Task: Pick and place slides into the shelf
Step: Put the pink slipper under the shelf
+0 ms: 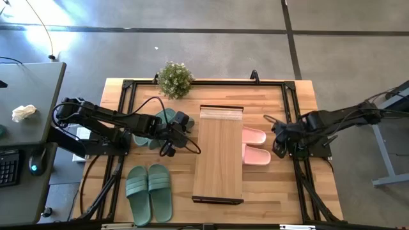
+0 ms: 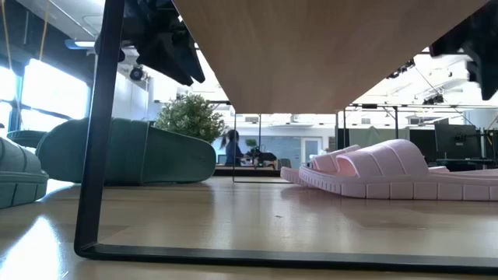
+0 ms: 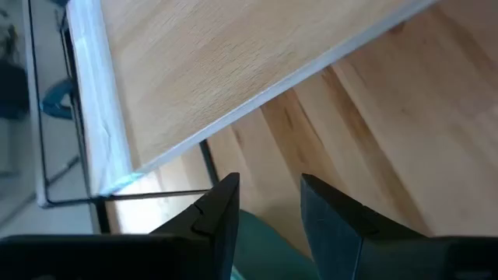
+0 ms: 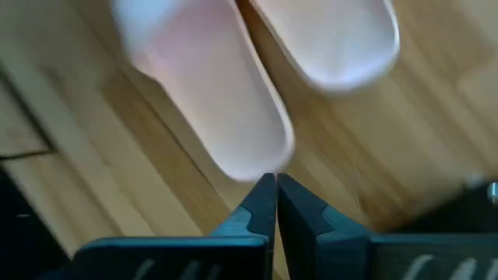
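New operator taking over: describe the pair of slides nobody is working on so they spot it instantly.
Find the shelf mid-table. On its left-arm side, at the near table edge, lies a green pair, side by side. Unlike the other green pair, no arm covers it.

The floor (image 1: 192, 45) around the table is grey concrete, crossed by dark straight lines. A bright patch of light falls on it in the corner beyond the grey desk (image 1: 29, 102). On that desk lie a crumpled white cloth (image 1: 24, 113), part of a keyboard (image 1: 7, 167) and a mouse (image 1: 35, 161). A small potted plant (image 1: 174, 79) stands at the far edge of the wooden table (image 1: 268, 185). Seen at table height, the room behind is open and bright, with large windows (image 2: 43, 97) on one side, ceiling lights, dark monitors (image 2: 455, 140) and a blurred person (image 2: 231, 148) seated far off.
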Available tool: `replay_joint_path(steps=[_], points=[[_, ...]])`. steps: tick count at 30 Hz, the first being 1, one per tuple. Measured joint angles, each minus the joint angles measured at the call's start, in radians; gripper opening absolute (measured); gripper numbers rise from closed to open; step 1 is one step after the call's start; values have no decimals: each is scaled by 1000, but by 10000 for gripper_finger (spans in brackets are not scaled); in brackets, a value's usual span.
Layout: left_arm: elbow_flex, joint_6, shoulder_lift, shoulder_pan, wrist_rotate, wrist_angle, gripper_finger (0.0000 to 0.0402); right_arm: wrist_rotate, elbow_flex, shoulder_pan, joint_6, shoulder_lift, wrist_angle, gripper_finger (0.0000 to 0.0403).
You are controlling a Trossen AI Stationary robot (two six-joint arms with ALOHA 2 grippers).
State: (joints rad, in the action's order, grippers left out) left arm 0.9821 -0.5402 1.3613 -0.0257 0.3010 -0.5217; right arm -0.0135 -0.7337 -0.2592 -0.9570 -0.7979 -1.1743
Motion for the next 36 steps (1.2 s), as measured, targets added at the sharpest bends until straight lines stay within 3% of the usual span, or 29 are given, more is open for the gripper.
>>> replay_joint_path(steps=[9,15,19,23,36], points=[[0,119,-11,0,-92,-57,122,92,123,-293,-368,-66,127,0],[0,117,-11,0,-92,-68,122,62,163,-406,-529,-159,209,0],[0,115,-11,0,-92,-67,122,86,187,-425,-564,-228,326,0],[0,95,-11,0,-92,-66,122,112,208,-424,-589,-276,334,0],[0,85,-11,0,-91,-63,122,208,292,-398,-693,-316,517,0]])
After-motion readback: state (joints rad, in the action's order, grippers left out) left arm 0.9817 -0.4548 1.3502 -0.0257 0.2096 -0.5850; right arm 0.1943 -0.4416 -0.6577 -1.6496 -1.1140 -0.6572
